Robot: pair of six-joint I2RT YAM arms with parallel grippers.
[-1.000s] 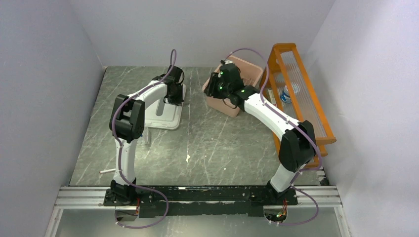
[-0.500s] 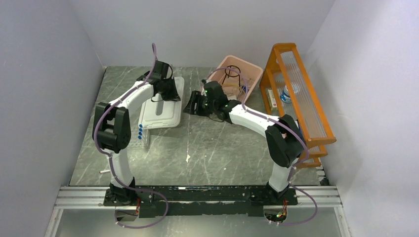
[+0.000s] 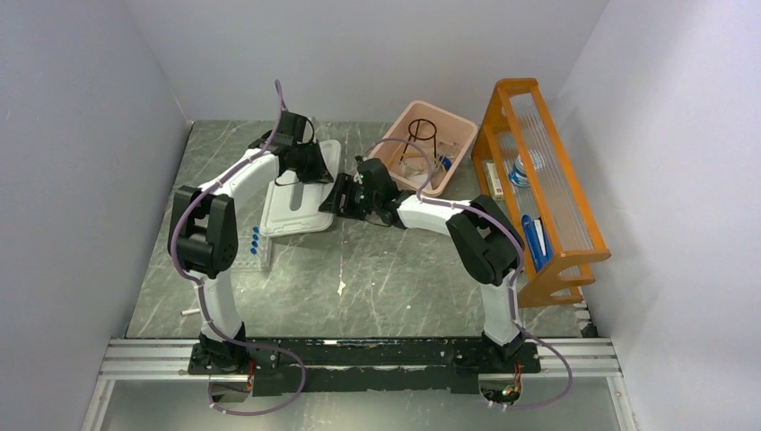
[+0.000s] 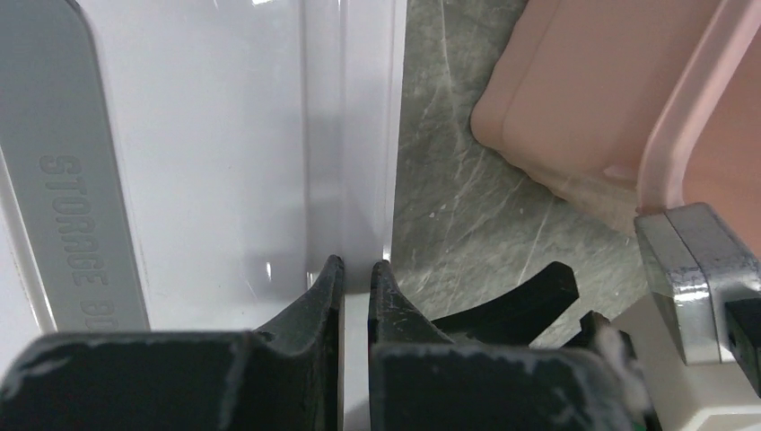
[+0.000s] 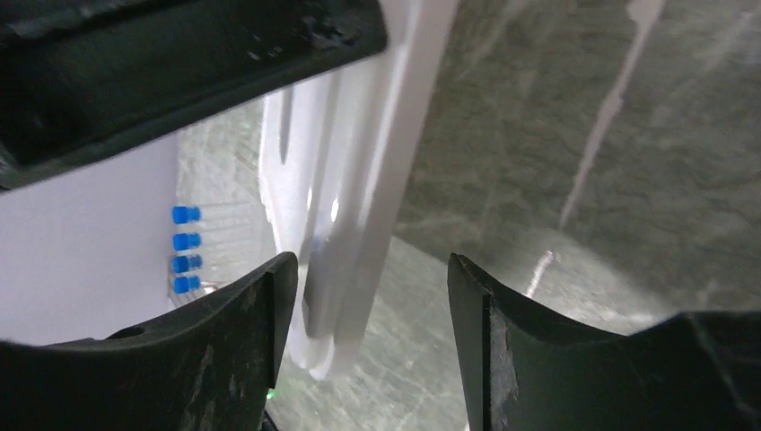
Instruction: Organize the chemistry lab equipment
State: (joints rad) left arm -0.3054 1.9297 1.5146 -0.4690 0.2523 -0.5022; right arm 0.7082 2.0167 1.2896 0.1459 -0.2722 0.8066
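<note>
Left gripper [image 4: 356, 274] pinches the white lid [image 3: 296, 199] by its rim, jaws nearly closed. Right gripper [image 5: 368, 269] gapes wide around another edge, apparently not touching. Close squarely, then lift level. Blue-capped tubes [image 3: 255, 241] lie just beside the lid.

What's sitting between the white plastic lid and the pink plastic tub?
In the top view, the right claw, open, sits between white plastic lid and pink plastic tub, its fingers around the lid's edge.
</note>
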